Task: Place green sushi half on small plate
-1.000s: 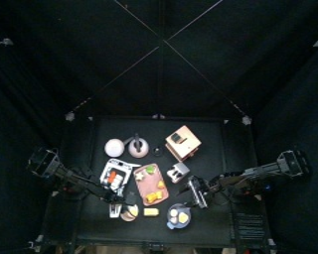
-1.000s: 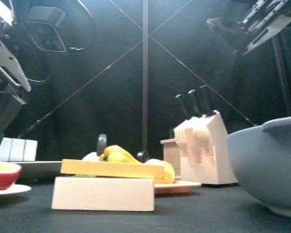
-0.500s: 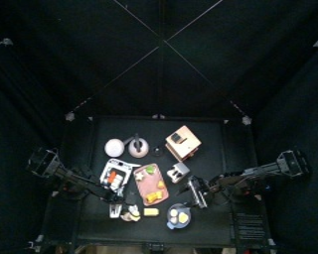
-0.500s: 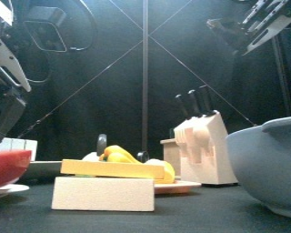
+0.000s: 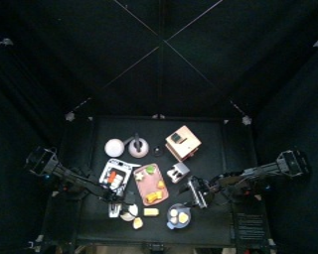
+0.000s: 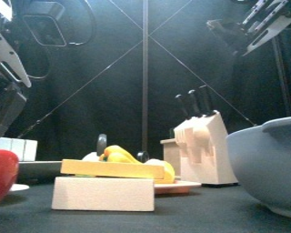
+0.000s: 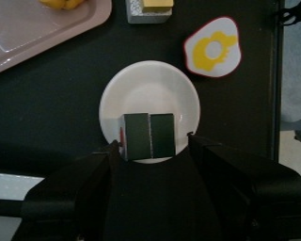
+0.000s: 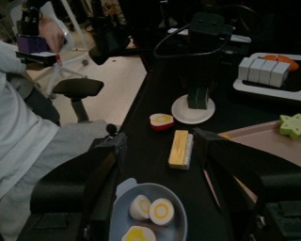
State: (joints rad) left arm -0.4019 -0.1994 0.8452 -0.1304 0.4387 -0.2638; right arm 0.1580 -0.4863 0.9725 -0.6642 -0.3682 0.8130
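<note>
1. Your left gripper (image 7: 150, 143) hangs over the small plate (image 7: 147, 89), and its jaws are spread wide at the 2 sides of the green sushi half (image 7: 147, 132), a dark green block seen against the plate's near part
2. The piece rests on the plate, so judge the height before you move
3. Your right gripper (image 5: 199, 188) rests at the other side of the worktop (image 7: 65, 104) with its jaws spread and holding nothing
4. Risk 1: the piece sits toward the plate's rim, not its middle; if you nudge it there, it could tip off the edge onto the worktop
5. Risk 2: if you bump it as you lift, so small and light a piece will likely bounce or roll off the shallow plate
6. Risk 3: if you press down too far, the jaws may push on the rim and tilt or slide the plate toward the fried egg (image 7: 213, 45) or the pink board (image 7: 40, 38) nearby
7. Risk 4: the piece may cling to 1 jaw and be dragged off when you lift, so I would rise straight up
</note>
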